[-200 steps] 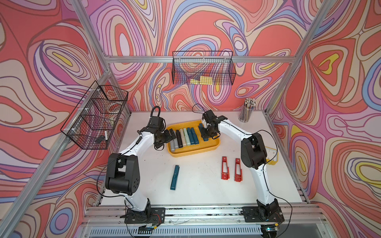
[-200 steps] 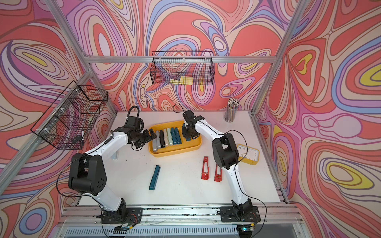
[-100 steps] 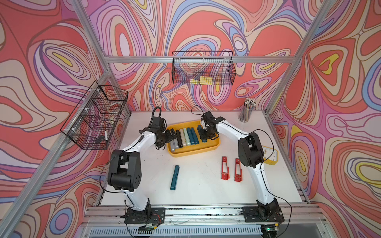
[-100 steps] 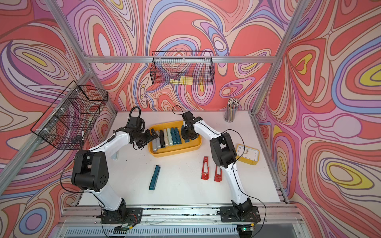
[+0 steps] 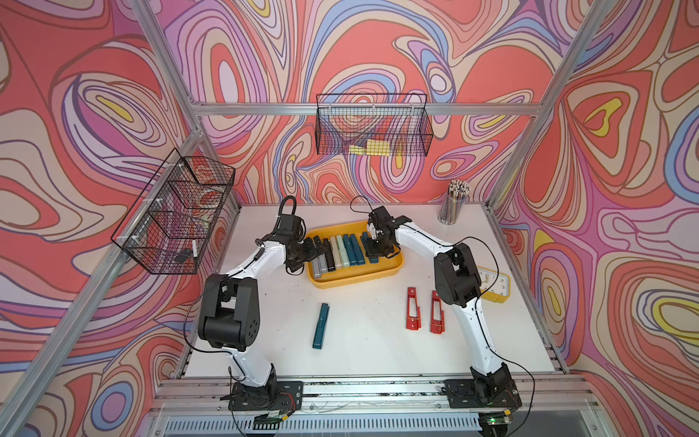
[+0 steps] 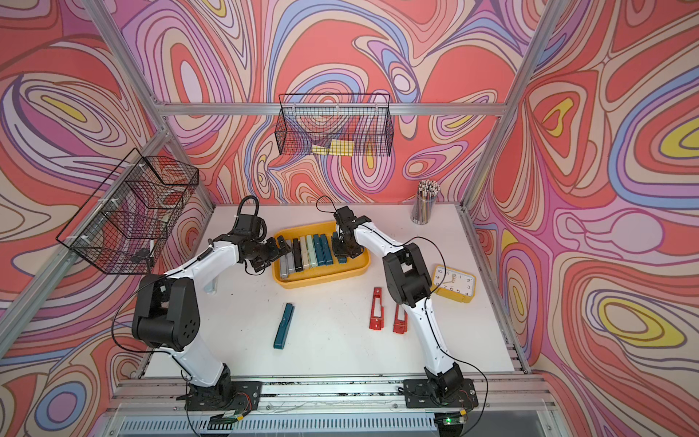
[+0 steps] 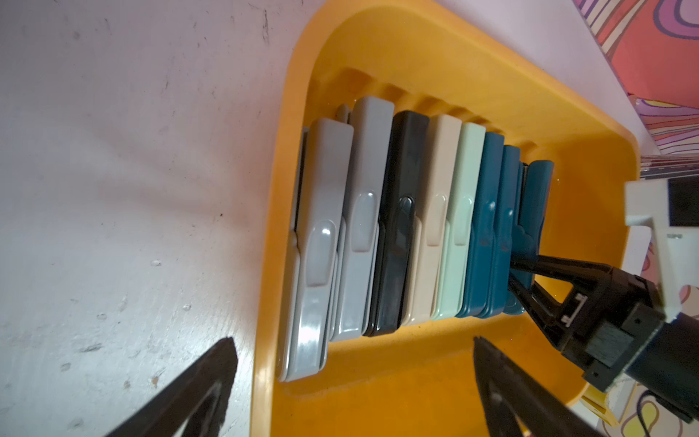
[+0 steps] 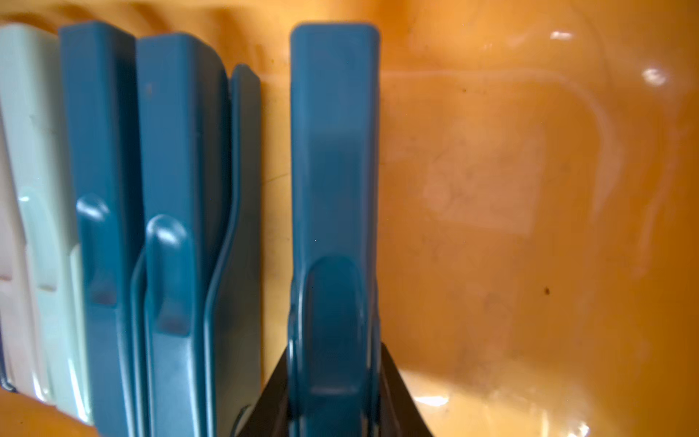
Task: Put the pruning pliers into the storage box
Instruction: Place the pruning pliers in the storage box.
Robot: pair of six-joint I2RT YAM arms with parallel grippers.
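**Item in hand:** teal pliers [image 8: 333,189], a slim straight bar with a squared end, a smooth glossy shell and a raised oval catch on its face.

**Location:** inside the yellow box [image 5: 355,282], at the open end of the row of pliers [image 7: 378,227]. A narrow gap separates it from the nearest teal neighbour. Whether it rests on the box floor cannot be told.

**Right fingers** [image 8: 397,401]: pinching the teal pliers across the narrow width, at the catch end.

**Left fingers** [image 7: 223,359]: spread wide and empty, one over the table [image 5: 378,352] and one over the box, by the grey end of the row.

**Row:** seven pieces on edge, touching side to side. There are two grey, one black, one beige, one mint and two teal.

**Outside the box, on the table:**
- the loose teal pliers [image 5: 320,330], lying alone
- the red pliers [image 5: 413,313], a slotted pair lying side by side, near each other but apart

**Handling judgement:**
- The pliers are likely light, rigid plastic and not fragile.
- The glossy sides look slippery, so a grip at the end may let the bar swing.
- A hold across the width nearer mid-length appears safer.
- The red pair lie flat and low, and are probably harder to get hold of
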